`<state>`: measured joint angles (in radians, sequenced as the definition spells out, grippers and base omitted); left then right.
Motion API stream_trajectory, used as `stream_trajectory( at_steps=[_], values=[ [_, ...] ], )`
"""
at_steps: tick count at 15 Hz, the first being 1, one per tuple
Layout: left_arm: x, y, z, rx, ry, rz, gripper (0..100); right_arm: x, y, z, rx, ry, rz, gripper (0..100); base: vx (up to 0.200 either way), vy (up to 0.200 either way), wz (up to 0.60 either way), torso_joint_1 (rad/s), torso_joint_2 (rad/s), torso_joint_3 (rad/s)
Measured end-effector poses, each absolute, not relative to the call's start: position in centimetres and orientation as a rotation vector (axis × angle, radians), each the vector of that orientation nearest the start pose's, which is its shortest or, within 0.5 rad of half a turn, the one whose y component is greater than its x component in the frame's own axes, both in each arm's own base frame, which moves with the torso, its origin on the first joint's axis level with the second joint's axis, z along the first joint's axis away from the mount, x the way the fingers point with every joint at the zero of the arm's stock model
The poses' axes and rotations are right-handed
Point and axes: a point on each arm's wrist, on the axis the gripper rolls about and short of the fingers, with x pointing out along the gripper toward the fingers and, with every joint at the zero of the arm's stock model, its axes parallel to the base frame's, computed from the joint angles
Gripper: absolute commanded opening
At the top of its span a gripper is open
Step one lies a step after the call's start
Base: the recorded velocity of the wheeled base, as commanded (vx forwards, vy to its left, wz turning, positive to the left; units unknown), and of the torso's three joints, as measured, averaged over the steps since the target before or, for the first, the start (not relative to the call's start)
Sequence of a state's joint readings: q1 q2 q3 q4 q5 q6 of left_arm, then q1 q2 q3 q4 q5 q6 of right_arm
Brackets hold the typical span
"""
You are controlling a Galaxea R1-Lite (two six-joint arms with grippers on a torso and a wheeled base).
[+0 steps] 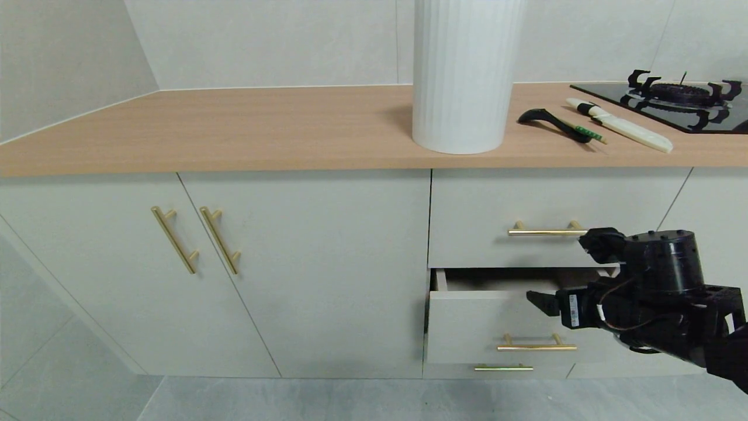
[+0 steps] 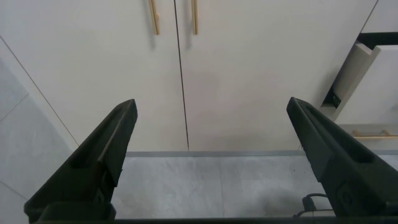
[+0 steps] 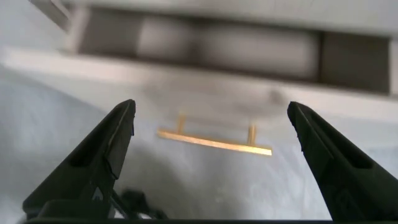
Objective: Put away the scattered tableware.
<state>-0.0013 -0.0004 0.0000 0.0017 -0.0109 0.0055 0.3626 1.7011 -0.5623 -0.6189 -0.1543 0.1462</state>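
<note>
On the wooden countertop (image 1: 245, 128) lie a black ladle (image 1: 549, 121), a green-tipped chopstick pair (image 1: 590, 134) and a cream knife (image 1: 620, 126), right of a tall white ribbed cylinder (image 1: 461, 76). Below them the middle drawer (image 1: 497, 318) stands partly pulled out, its gold handle (image 1: 536, 347) (image 3: 214, 144) free. My right gripper (image 1: 570, 272) (image 3: 211, 149) is open in front of that drawer's top edge, holding nothing. My left gripper (image 2: 211, 155) is open and empty, low before the cabinet doors (image 2: 180, 68) and above the floor.
A black gas hob (image 1: 678, 99) sits at the counter's far right. A closed top drawer (image 1: 546, 232) is above the open one, and another handle (image 1: 504, 368) shows below it. Two cabinet doors with gold handles (image 1: 196, 240) are to the left, grey floor tiles (image 1: 350, 400) beneath.
</note>
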Motion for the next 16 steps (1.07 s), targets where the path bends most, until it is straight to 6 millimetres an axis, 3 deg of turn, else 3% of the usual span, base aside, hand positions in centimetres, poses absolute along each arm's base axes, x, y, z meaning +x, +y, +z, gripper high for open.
stream_trajectory(
  at_steps=[4, 16],
  values=[
    [-2.3, 0.0, 7.5, 0.006, 0.001, -0.013, 100, 26.2, 9.6, 12.5, 0.056, 0.426, 0.150, 100, 0.000, 0.000, 0.00, 0.000, 0.00, 0.000],
    [-2.3, 0.0, 7.5, 0.006, 0.001, -0.013, 100, 30.0, 10.6, 7.5, 0.051, 0.379, 0.067, 100, 0.000, 0.000, 0.00, 0.000, 0.00, 0.000]
  ],
)
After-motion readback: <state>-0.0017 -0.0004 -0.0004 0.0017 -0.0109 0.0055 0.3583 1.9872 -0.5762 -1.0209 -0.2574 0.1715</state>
